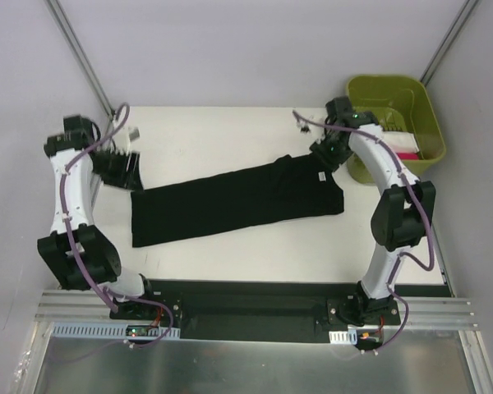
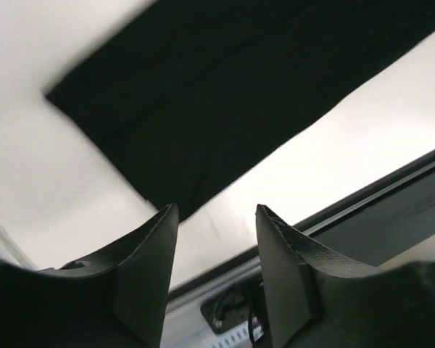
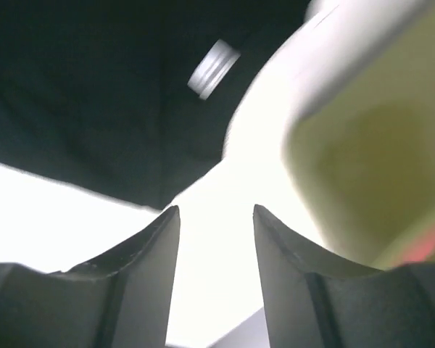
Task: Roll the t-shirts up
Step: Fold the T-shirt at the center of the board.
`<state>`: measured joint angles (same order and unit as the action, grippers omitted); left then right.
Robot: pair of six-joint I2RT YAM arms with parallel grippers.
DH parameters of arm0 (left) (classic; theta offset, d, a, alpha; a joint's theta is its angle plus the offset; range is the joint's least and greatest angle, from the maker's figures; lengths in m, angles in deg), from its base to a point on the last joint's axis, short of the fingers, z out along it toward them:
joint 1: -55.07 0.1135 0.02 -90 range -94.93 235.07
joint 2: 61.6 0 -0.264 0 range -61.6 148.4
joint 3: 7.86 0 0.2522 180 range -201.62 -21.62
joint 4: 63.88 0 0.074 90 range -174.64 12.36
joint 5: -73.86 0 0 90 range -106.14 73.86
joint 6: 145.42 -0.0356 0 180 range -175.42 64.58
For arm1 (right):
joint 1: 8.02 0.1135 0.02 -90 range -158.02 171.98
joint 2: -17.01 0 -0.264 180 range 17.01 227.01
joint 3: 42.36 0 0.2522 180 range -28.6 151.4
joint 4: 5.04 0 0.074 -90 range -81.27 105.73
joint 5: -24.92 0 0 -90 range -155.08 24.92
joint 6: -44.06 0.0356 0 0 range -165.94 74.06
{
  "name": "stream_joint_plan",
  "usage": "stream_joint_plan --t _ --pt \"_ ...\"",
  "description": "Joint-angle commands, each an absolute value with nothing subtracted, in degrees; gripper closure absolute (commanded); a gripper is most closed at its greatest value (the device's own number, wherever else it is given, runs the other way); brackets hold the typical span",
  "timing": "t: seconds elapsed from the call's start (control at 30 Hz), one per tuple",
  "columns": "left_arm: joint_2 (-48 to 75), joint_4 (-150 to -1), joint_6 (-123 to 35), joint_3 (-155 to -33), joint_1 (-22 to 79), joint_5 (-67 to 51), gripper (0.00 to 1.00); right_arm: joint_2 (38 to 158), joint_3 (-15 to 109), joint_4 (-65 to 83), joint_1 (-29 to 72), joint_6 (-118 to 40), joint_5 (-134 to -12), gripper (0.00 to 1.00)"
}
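**Black shirt lies long and flat, ready to roll**

Black cloth is what we look at first. The t-shirt (image 1: 234, 203) lies on the white table (image 1: 230, 131), folded into one long strip. It runs from the left arm's side across to the right arm's side, a bit slanted. Its white label (image 1: 321, 176) shows at the right end.

We think the folding part is done and the rolling part has not begun, since no end is curled up yet. The left gripper (image 1: 122, 170) hangs just beside the far left corner of the strip. Its fingers are apart and nothing is between them. The right gripper (image 1: 330, 150) hangs over the far right corner, close to the label. It too is open and holds nothing (the wrist views show only bare table between the fingers).

Next, we guess, one short end must be picked up and turned over onto itself. Then it must be pushed along so the roll grows. The pinch should take only the edge, so the strip keeps straight.

A green bin (image 1: 382, 79) stands at the far right, just beside the right gripper. It has something pink (image 1: 409, 153) inside, and we cannot tell what that is. The bin is close, so we think the right arm has little room to swing there. Nothing lies on the shirt.
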<state>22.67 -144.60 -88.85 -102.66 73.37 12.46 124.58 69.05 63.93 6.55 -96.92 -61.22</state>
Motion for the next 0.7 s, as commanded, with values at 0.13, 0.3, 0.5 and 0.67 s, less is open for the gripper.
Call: stream_joint_plan --t 0.13,0.3,0.5,0.67 --pt "43.5 -149.1 -73.9 -142.2 58.4 41.6 0.49 130.8 86.9 67.6 6.2 -90.0 -70.9 0.5" --pt "56.9 -144.9 -72.7 -151.2 48.9 36.1 0.5 138.2 90.8 63.5 6.1 -87.7 -75.2 0.5" --pt "69.4 -140.8 -70.7 -158.6 42.9 35.2 0.53 142.0 93.3 63.0 5.0 -85.1 -80.4 0.51" --pt "76.7 -130.9 -64.7 -162.2 39.2 36.2 0.57 141.1 92.0 62.7 4.7 -82.7 -81.8 0.5"
